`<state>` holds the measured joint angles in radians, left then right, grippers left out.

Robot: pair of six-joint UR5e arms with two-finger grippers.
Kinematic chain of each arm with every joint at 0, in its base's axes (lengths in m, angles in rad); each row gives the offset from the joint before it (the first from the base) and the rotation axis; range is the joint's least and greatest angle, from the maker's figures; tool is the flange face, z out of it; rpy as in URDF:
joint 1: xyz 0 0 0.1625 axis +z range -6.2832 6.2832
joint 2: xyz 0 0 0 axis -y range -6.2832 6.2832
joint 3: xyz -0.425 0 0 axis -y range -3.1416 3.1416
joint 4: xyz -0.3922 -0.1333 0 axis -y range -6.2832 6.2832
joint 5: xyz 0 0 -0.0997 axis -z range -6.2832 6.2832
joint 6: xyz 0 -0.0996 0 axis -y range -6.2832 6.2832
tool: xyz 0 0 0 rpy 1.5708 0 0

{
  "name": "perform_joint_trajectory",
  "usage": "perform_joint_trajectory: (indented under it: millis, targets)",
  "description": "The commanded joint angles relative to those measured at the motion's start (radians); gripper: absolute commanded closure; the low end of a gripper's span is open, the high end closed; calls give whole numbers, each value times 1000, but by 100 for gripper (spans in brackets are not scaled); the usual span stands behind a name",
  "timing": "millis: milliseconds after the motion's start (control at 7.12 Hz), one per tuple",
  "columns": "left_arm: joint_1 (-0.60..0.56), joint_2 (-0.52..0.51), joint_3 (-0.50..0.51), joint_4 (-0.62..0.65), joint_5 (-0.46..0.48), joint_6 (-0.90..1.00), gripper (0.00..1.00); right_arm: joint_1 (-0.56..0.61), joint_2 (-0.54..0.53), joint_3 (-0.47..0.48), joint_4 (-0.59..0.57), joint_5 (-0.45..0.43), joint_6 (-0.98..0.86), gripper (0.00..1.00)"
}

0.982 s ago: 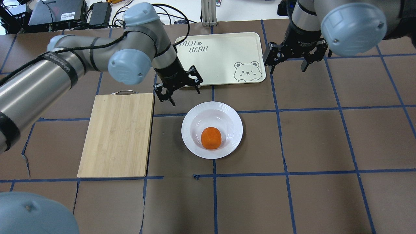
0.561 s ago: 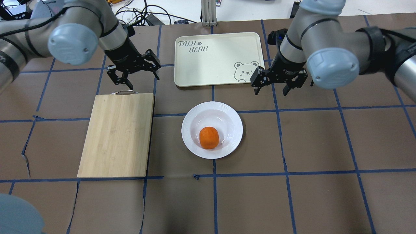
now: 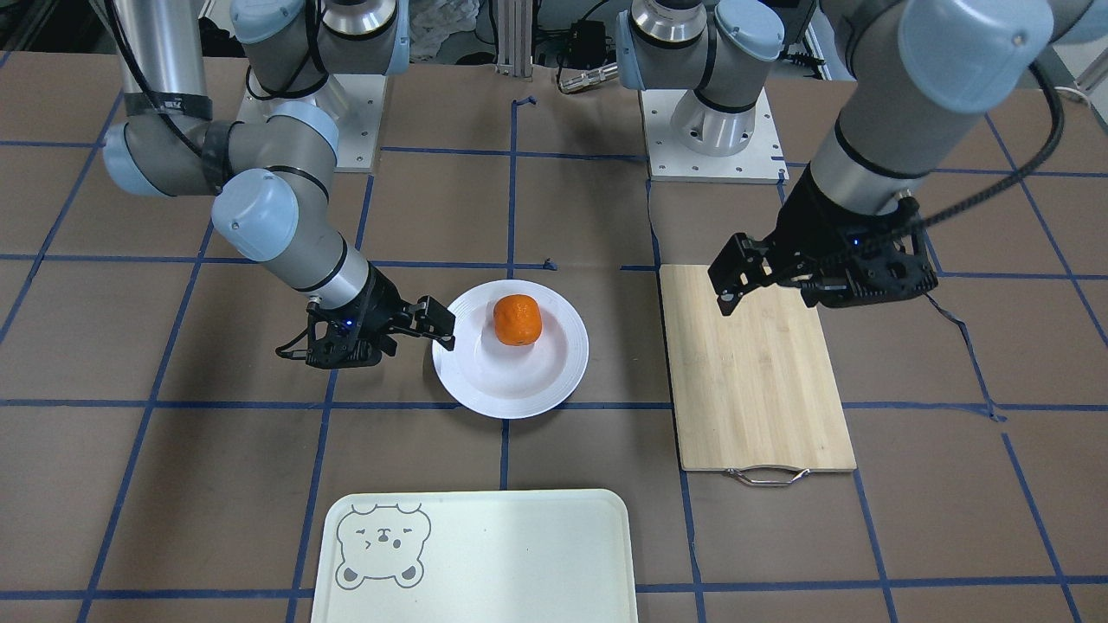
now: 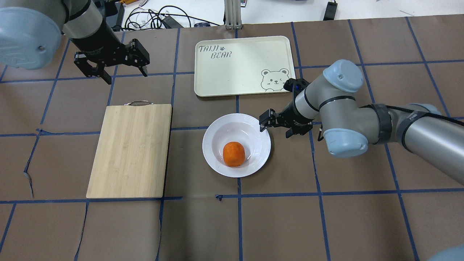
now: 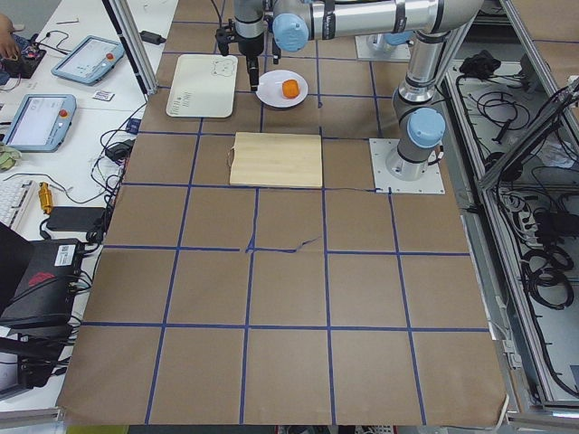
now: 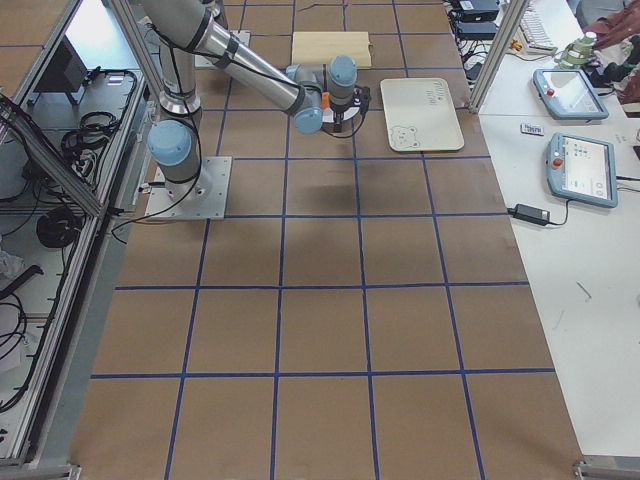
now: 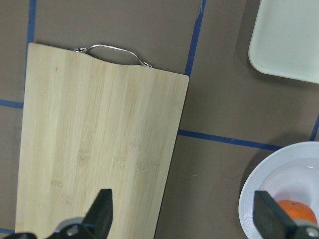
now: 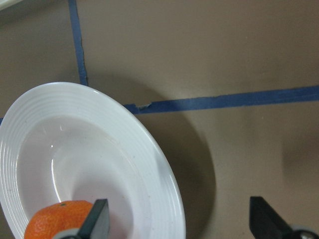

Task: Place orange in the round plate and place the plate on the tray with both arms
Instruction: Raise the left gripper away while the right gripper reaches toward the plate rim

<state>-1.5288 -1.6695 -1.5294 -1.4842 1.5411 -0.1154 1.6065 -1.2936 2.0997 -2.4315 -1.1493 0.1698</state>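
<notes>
Your right gripper [image 4: 276, 128] hung low at the round plate [image 4: 209, 146] with its jaws spread wide and nothing between them. In the right wrist view you could see one finger [image 8: 96, 219] over the plate's ribbed rim [image 8: 149, 149] and the other over bare brown table [image 4: 362, 163] outside it, so the jaws straddled the rim on the side facing the right arm. Whether a fingertip touched the ceramic could not be told. From across the table you had the same gripper [image 3: 363, 344] tilted toward the plate [image 3: 519, 400], one finger [image 3: 440, 327] at its edge. The orange [image 4: 233, 154] lay in the plate's shallow well, a little off centre toward the robot, and you could also see it from the front [image 3: 518, 320] and at the bottom of the right wrist picture [image 8: 57, 219]. The plate stood on the table, not on the tray [image 4: 243, 65], which lay apart from it on the far side with the bear face at its corner nearest the right arm. Your left gripper [image 4: 125, 74] was wide open and empty too, well away from the plate and raised high above the bamboo cutting board [image 4: 130, 148]. Its wrist camera looked down between the parted fingers [image 7: 102, 211] at the board [image 7: 94, 139], a corner of the tray [image 7: 289, 40] and part of the plate [image 7: 254, 189] with the orange [image 7: 296, 211].
</notes>
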Motion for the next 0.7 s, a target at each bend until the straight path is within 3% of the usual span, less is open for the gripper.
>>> perform_joint_trajectory:
  millis: [0,421,561]
  targets:
    - [-33,78,-11,8,-1,5,0,3,16,65,-103,16,78,0]
    - [-33,131,-27,10,25,40,0,6,60,65,-139,51,122,2]
    - [-37,84,-43,22,96,31,0,19,60,65,-144,49,138,4]
